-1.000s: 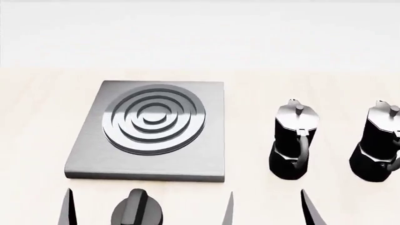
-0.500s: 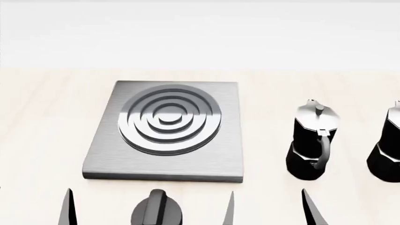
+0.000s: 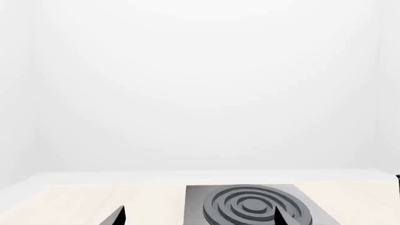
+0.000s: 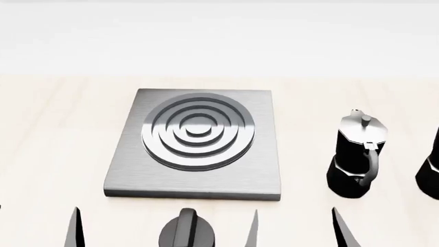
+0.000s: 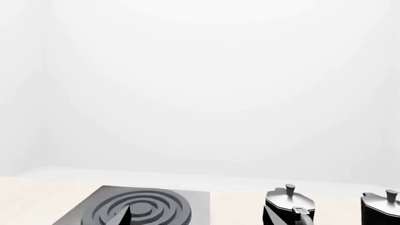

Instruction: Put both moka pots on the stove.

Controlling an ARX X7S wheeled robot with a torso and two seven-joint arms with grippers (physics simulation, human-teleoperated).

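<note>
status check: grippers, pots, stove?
Left gripper and right gripper open, empty. Both moka pots on the table, right of the stove. Burner bare; knob at its front.

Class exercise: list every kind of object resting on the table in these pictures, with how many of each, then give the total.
Moka pots: 2, one beside the stove, one cut off at the head view's right edge
Stove: 1
Black round knob: 1
Total: 4

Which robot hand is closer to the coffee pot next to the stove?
Right. The right gripper sits just in front of the nearer moka pot, slightly toward the stove. The left gripper is off the stove's front left corner.
</note>
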